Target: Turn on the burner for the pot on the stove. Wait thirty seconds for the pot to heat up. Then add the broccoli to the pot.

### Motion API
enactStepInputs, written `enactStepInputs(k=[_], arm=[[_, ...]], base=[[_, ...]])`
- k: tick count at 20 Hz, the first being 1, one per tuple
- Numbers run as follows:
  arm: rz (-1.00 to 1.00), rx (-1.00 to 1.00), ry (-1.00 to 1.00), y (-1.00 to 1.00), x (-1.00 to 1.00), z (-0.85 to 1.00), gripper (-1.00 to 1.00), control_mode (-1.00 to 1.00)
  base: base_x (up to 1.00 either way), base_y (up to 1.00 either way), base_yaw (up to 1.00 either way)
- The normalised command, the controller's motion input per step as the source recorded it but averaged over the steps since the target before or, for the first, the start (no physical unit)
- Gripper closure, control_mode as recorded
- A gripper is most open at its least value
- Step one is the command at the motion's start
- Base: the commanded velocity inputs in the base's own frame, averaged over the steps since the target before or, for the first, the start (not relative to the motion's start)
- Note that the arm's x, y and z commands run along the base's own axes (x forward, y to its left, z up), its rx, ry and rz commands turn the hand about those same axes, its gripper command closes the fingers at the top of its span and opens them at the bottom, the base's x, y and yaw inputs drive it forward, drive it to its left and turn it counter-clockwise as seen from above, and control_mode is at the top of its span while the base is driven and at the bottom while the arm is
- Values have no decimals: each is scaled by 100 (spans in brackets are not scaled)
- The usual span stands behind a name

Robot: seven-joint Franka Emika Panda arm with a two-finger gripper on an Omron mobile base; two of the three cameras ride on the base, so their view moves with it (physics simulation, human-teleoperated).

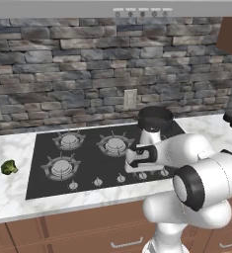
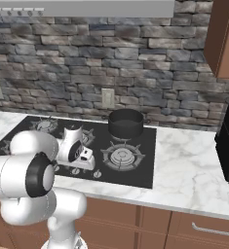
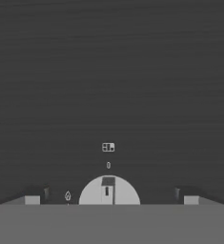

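The white marble counter (image 1: 9,192) carries the stove (image 1: 88,165), a black glass cooktop with grated burners and a row of small knobs along its front edge. The pot (image 2: 126,122) sits on the rear right burner, near the stone wall, dark and empty as far as can be told. The broccoli (image 1: 9,167) lies on the counter just left of the stove, well apart from the pot.

The arm is bent low over the front of the stove, with the tool (image 3: 108,199) pointing down at the knob row. In the hand view its two finger tips stand wide apart, holding nothing, one on each side of a pale round knob (image 3: 109,191) with a dark pointer mark. A small burner diagram and a flame symbol are printed on the glass beside it.

This looks like the first step: turning on the burner under the pot. Nothing shows a flame yet. The next move likely calls for lowering a little, closing the fingers on the knob and twisting it. Whether this knob serves the pot's burner cannot be read for certain from the tiny diagram.
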Motion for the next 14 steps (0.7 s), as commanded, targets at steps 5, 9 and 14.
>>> enactStepInputs(k=[5,9,14], arm=[[0,0,0,4,-2,-38,100,-100],[-2,2,-5,0,-34,-32,100,-100],[-4,3,-2,13,-54,-42,100,-100]], base=[[0,0,0],[0,0,0],[0,0,0]])
